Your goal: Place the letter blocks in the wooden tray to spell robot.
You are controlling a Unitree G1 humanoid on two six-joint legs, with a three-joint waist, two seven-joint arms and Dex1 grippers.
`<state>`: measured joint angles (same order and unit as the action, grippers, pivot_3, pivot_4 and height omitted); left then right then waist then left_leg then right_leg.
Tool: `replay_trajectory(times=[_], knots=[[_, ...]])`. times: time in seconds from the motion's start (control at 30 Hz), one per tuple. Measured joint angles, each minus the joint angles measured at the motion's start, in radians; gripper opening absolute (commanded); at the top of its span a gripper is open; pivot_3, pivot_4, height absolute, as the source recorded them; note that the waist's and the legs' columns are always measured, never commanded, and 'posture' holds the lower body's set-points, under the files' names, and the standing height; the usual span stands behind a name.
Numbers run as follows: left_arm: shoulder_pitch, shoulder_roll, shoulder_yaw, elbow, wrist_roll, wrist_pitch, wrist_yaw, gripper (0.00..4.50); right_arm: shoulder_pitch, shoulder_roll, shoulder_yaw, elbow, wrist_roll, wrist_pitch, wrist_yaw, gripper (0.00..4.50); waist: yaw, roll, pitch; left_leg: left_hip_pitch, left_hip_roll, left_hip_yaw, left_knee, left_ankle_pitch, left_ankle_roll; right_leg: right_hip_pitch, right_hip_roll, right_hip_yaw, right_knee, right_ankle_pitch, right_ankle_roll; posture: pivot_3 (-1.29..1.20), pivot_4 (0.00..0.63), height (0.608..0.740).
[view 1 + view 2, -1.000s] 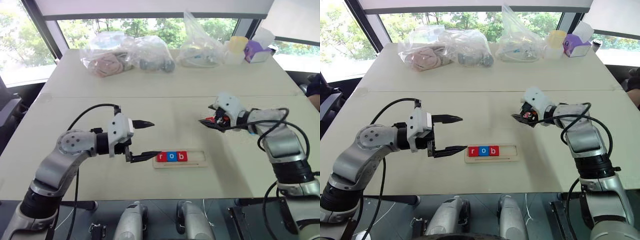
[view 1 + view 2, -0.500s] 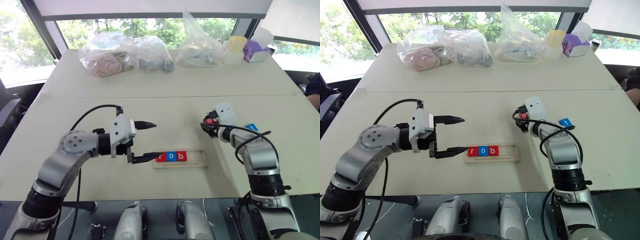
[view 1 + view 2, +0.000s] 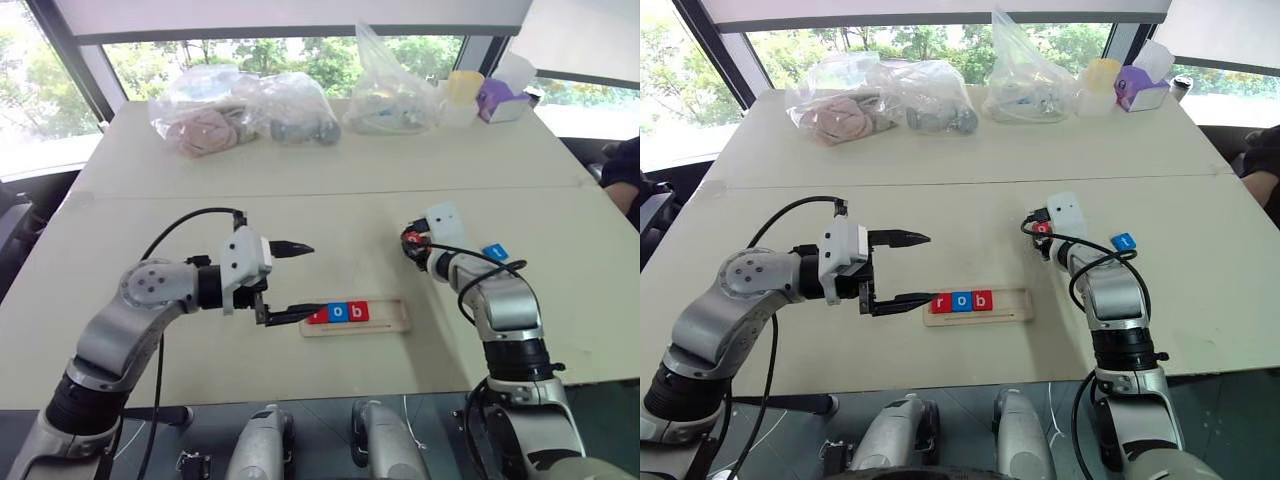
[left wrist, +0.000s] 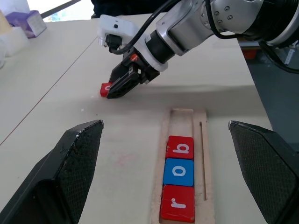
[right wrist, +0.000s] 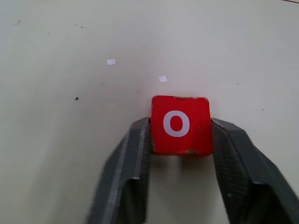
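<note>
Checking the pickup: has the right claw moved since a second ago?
Yes. The right claw has dropped to the table and shut on the red o block.

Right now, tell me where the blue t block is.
The blue t block lies on the table on the robot's right, just outside the right gripper, well clear of the wooden tray.

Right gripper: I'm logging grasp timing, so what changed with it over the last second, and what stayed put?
The right gripper came down to the table and closed on the red o block, which lies on the table. The left gripper stayed open beside the wooden tray; r, o, b remain in the tray, and the blue t block stayed put.
</note>
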<state>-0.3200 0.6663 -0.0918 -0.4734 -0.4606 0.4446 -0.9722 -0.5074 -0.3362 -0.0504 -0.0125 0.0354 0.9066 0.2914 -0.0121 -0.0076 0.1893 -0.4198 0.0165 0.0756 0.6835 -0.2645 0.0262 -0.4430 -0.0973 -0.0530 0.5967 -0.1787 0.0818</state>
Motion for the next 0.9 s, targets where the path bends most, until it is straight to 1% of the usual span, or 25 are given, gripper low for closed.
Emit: replay_trajectory(times=[0.1, 0.2, 0.3, 0.37, 0.47, 0.57, 0.7, 0.77, 0.9], knots=[[0.0, -0.001, -0.002, 0.0, 0.0, 0.0, 0.0, 4.5, 0.002, -0.005, 0.001, -0.014, 0.004, 0.016, 0.0, 1.14, 0.0, 0.0, 0.0, 0.0, 0.0, 0.0, 0.0, 0.0, 0.0, 0.0, 0.0, 0.0, 0.0, 0.0, 0.0, 0.0, 0.15, 0.74], [-0.001, -0.002, -0.004, 0.0, 0.0, 0.0, 0.0, 4.5, 0.038, -0.037, -0.001, -0.083, 0.004, 0.058, -0.003, 1.14, 0.003, 0.0, 0.0, -0.001, 0.0, -0.001, 0.0, 0.0, 0.0, -0.001, 0.0, 0.0, -0.001, 0.0, 0.0, 0.0, 0.15, 0.74], [0.001, -0.004, -0.008, 0.001, 0.0, 0.0, 0.0, 4.5, 0.183, -0.078, -0.057, -0.357, 0.017, 0.209, -0.005, 1.14, 0.009, 0.0, 0.0, -0.005, 0.0, -0.002, -0.001, 0.0, 0.0, -0.003, 0.0, 0.0, -0.001, -0.001, 0.002, 0.0, 0.15, 0.74], [0.004, -0.004, -0.01, 0.002, 0.0, -0.001, -0.001, 4.5, 0.272, -0.072, -0.105, -0.534, 0.018, 0.325, -0.023, 1.14, 0.013, 0.0, 0.0, -0.005, 0.0, -0.002, -0.001, 0.0, 0.0, -0.003, 0.0, 0.0, -0.001, -0.001, 0.002, 0.0, 0.15, 0.74], [0.005, -0.008, -0.012, 0.005, 0.0, -0.003, -0.006, 4.5, 0.39, 0.01, -0.159, -0.78, 0.014, 0.515, -0.065, 1.14, 0.013, 0.0, 0.0, -0.004, 0.001, -0.003, -0.001, 0.0, 0.0, -0.004, 0.0, 0.0, 0.0, -0.001, 0.001, 0.0, 0.15, 0.74], [0.005, -0.017, -0.013, 0.012, 0.0, -0.015, -0.011, 4.5, 0.455, 0.047, -0.156, -0.916, 0.012, 0.609, -0.097, 1.14, 0.009, 0.001, 0.0, -0.003, 0.002, -0.003, -0.001, 0.0, -0.002, -0.004, 0.0, 0.0, -0.001, -0.002, 0.003, 0.0, 0.15, 0.74], [0.005, -0.024, -0.02, 0.032, 0.004, -0.025, -0.024, 4.5, 0.5, 0.084, -0.151, -0.95, 0.004, 0.637, -0.137, 1.14, 0.0, 0.001, 0.0, -0.003, 0.002, -0.003, -0.001, -0.002, -0.004, -0.004, -0.001, -0.001, -0.003, -0.002, 0.003, 0.0, 0.15, 0.74], [0.001, -0.028, -0.026, 0.043, 0.008, -0.033, -0.029, 4.5, 0.495, 0.131, -0.155, -0.949, -0.003, 0.65, -0.157, 1.14, -0.002, 0.001, 0.0, -0.005, 0.002, -0.003, -0.001, -0.002, -0.004, -0.006, -0.001, -0.001, -0.002, 0.0, -0.001, 0.0, 0.15, 0.74], [-0.007, -0.029, -0.035, 0.047, 0.008, -0.039, -0.031, 4.5, 0.485, 0.155, -0.155, -0.94, -0.004, 0.666, -0.175, 1.14, -0.001, 0.001, 0.0, -0.007, 0.002, -0.002, -0.002, 0.0, -0.001, -0.008, -0.001, -0.001, -0.001, 0.0, -0.001, 0.0, 0.15, 0.74]])
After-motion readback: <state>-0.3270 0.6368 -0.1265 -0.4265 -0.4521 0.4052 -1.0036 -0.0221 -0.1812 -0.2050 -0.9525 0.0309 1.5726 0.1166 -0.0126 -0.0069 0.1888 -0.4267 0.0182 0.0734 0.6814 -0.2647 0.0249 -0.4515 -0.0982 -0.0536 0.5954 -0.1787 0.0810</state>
